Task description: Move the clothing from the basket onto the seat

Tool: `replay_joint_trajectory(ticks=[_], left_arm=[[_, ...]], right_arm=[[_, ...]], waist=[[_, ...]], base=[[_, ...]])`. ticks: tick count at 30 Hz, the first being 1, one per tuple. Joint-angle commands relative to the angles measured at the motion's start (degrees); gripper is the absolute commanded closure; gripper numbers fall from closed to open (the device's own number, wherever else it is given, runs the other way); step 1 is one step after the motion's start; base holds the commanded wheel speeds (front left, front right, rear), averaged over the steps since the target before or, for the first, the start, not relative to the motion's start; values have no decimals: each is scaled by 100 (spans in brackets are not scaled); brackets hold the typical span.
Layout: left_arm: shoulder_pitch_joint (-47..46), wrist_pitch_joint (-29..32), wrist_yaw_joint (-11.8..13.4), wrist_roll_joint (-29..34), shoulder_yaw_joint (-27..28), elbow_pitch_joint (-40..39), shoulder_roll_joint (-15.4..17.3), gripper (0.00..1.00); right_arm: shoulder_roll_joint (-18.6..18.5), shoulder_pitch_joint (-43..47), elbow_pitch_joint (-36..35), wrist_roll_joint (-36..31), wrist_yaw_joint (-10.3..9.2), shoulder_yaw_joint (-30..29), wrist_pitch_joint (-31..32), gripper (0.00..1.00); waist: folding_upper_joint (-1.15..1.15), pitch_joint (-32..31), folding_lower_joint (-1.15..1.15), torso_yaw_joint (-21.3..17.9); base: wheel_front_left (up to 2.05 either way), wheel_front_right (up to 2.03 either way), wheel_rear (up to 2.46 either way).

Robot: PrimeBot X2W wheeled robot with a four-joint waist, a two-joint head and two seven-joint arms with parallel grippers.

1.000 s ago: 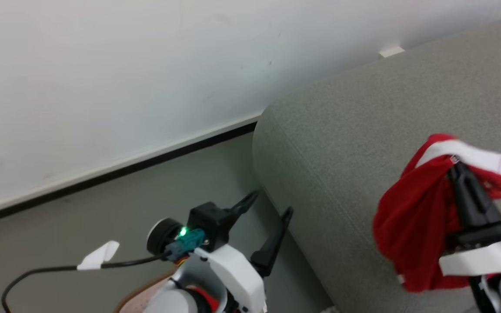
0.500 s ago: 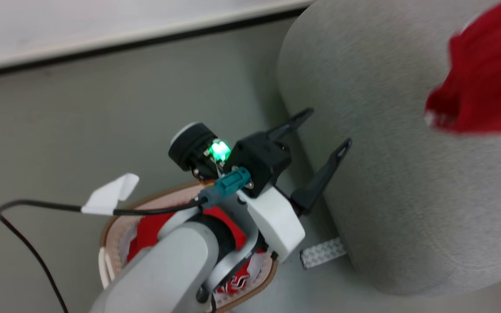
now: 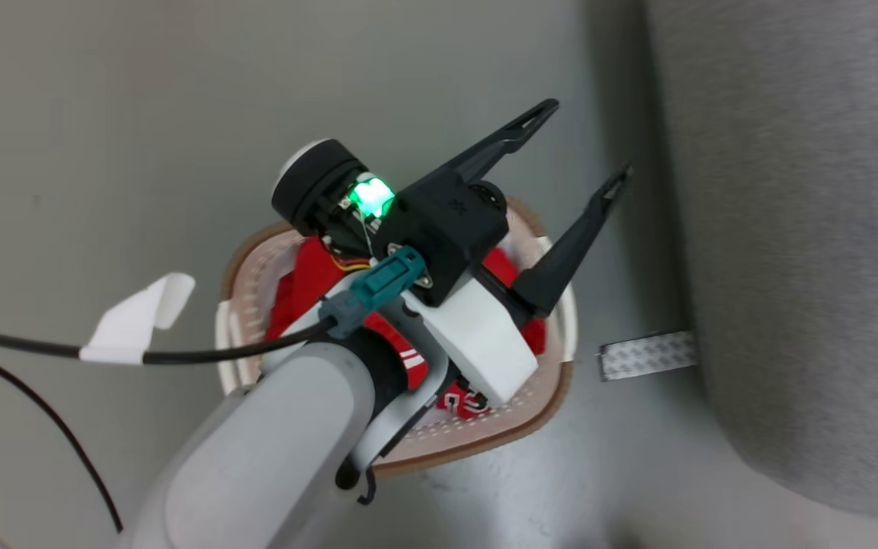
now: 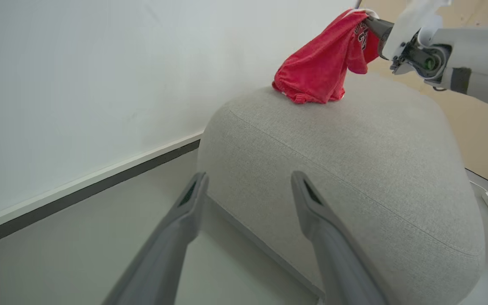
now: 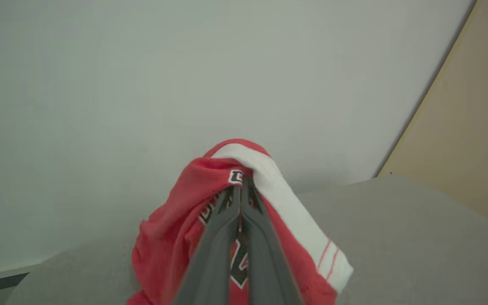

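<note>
**A:** The right tool (image 5: 240, 188) has its two fingers pressed together on a red garment (image 5: 172, 220), pinching it beside the white band (image 5: 286, 203) at the centre of the right wrist view. The left tool (image 3: 585, 141) has its fingers spread and holds nothing. It hangs over the basket (image 3: 567, 320) in the middle of the head view.

**B:** Where is the garment against the seat (image 4: 354, 148)?

**A:** In the upper right of the left wrist view its lower folds touch the seat's top, near a rounded edge. The upper part hangs from the tool.

**B:** What could go wrong?

**A:** I'd judge that letting go so near the edge may let the cloth slide off to the floor (image 3: 104, 114). It may also snag on the fingers as they part and get dragged away.

**B:** And the basket?

**A:** More red clothing (image 3: 309, 274) lies in it, partly under the left arm (image 3: 271, 457). A reach down there could catch the brown rim (image 3: 477, 446) or tip the basket, which looks light.
</note>
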Motion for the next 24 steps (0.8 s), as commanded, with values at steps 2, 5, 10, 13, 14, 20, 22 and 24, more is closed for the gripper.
replay_joint_trajectory(ticks=[2, 5, 10, 13, 14, 20, 22, 24], left_arm=[[6, -69, 18, 64, 16, 28, 30, 0], [108, -141, 61, 4, 58, 83, 75, 0], [359, -261, 171, -85, 176, 177, 192, 0], [623, -380, 244, -206, 247, 267, 235, 0], [720, -442, 282, -256, 286, 308, 257, 0], [1464, -927, 661, -339, 622, 625, 460, 0], [1743, -1105, 820, -336, 769, 761, 564, 0], [2036, -1308, 962, -387, 917, 892, 608, 0]], right_arm=[[19, 196, 239, -175, -14, -251, -42, 100], [212, 379, 546, -418, -14, -493, -78, 39], [585, 824, 352, -586, -14, -426, -81, 0], [861, 1375, -181, -499, -14, -181, -80, 0], [940, 1582, -418, -460, -14, -59, -81, 0], [1405, 3079, -1990, -49, -14, 608, -76, 0], [1505, 3576, -2509, 23, -14, 841, -75, 0], [1635, 4066, -2959, 122, -14, 1064, -73, 0]], waist=[[0, 184, -2, 234], [0, 68, -2, 230], [0, -350, -2, 116], [0, -753, -2, 58], [0, -918, -2, 41], [0, -1952, -2, 59], [0, -2256, -2, 93], [0, -2522, -2, 136]], base=[[0, 0, 0], [0, 0, 0], [0, 0, 0], [0, 0, 0], [0, 0, 0], [0, 0, 0], [0, 0, 0], [0, 0, 0]])
